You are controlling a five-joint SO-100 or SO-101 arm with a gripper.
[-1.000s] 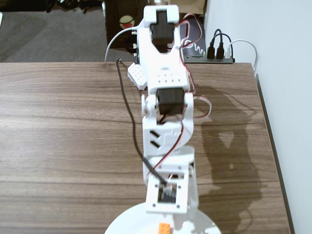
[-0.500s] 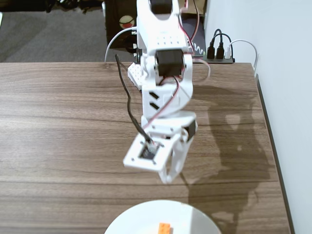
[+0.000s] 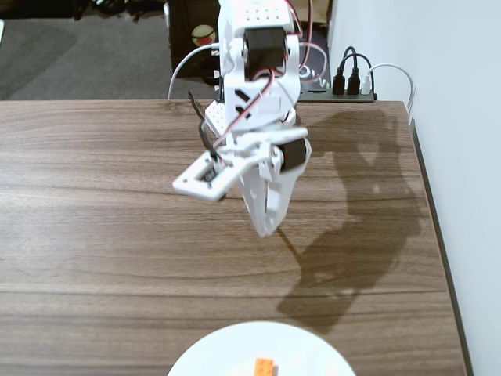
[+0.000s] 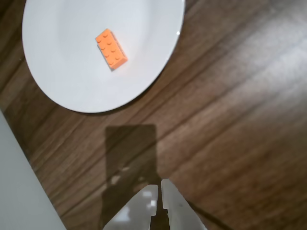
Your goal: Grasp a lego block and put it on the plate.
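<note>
The orange lego block (image 4: 111, 48) lies studs-up on the white plate (image 4: 62, 76) in the wrist view, near the plate's middle. In the fixed view the lego block (image 3: 264, 366) shows at the bottom edge on the plate (image 3: 227, 352). My white gripper (image 3: 264, 229) hangs above the wooden table, well back from the plate. In the wrist view the gripper (image 4: 159, 184) enters from the bottom edge with its jaws nearly together and nothing between them.
The brown wooden table (image 3: 94, 204) runs to a right edge beside a white wall (image 3: 462, 117). A power strip with plugs (image 3: 352, 82) and cables sits at the table's back edge behind the arm. The arm casts a shadow (image 3: 352, 235) on the table.
</note>
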